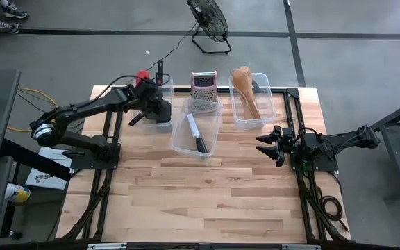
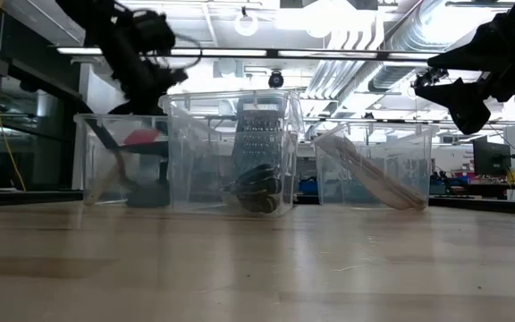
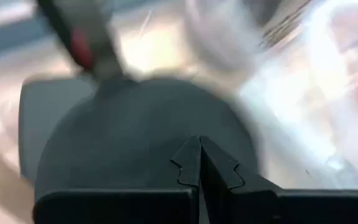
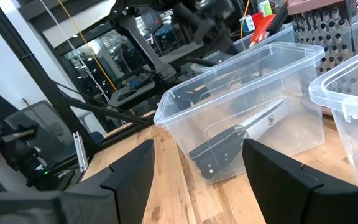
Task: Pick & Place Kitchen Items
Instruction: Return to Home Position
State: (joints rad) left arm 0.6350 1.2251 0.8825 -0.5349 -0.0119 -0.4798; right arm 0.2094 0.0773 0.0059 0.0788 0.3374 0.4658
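The black spatula (image 3: 135,137) shows a broad, rounded, matt-black blade. It lies in the left bin (image 1: 155,127), the clear one on the left-arm side of the steel box grater (image 1: 203,89). The red spatula (image 1: 142,75) shares that bin, its red head sticking up above the rim. A black-handled knife (image 1: 197,139) with a pale steel blade lies in the middle bin (image 1: 212,142), just in front of the grater. Pale wooden spoons (image 1: 244,87) lean in the right bin (image 1: 267,104) on the grater's other side. The left gripper (image 3: 199,149) hangs over the left bin, fingers pressed together. The right gripper (image 1: 267,146) waits beyond the right bin from the grater, fingers partly open.
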